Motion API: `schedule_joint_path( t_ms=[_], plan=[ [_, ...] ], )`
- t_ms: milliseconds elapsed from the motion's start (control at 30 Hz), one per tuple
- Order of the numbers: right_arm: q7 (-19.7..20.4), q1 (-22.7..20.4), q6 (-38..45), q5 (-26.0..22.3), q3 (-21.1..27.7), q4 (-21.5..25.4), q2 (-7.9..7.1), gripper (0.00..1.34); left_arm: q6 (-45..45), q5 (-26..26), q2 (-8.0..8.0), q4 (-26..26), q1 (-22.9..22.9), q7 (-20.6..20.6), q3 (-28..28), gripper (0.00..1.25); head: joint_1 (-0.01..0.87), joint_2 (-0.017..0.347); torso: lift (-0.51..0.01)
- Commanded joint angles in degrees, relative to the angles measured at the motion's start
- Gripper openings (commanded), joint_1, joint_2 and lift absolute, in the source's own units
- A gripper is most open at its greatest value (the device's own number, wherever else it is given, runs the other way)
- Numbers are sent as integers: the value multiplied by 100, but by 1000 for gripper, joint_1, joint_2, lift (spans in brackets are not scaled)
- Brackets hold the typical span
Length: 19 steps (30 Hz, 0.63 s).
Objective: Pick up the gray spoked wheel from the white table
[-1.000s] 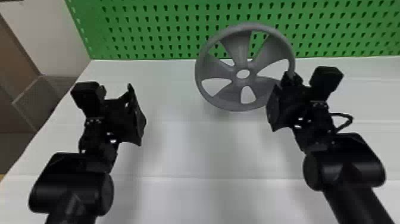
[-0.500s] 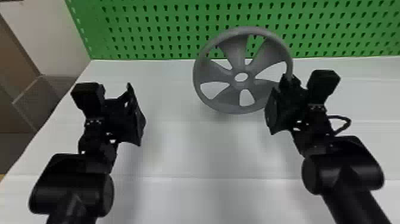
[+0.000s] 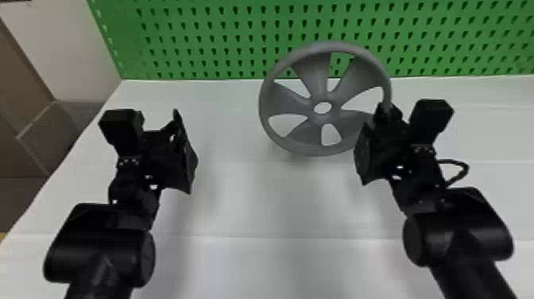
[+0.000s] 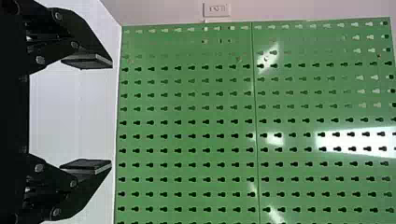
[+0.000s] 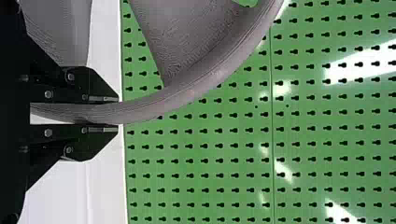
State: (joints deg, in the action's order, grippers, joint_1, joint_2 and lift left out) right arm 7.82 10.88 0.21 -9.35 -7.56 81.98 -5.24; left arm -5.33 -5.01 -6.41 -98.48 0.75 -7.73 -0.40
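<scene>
In the head view, part of the gray spoked wheel's (image 3: pixel 318 75) rim is hidden at the right end effector (image 3: pixel 384 113), and whether its lower edge touches the table (image 3: pixel 278 206) cannot be told. The wheel covers some of the green pegboard (image 3: pixel 218 32), which the top edge cuts off; the bottom edge crops the left arm (image 3: pixel 95 242), the right arm (image 3: pixel 457 226) and the table. In the right wrist view, the wheel runs out past the top edge. In the left wrist view, marks on a small wall plate (image 4: pixel 216 9) are too blurred to read.
</scene>
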Motion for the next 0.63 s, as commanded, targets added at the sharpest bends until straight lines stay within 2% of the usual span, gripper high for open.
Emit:
schedule_joint_path(
  t_ms=[0,600],
  plan=[
    [0,-51,-4,38,61,37,23,183,14,-9,0,40,-66,0,-39,759,779,98,-73],
    [0,11,76,12,17,37,41,184,14,-36,9,49,-93,0,-39,759,779,98,-73]
  ],
)
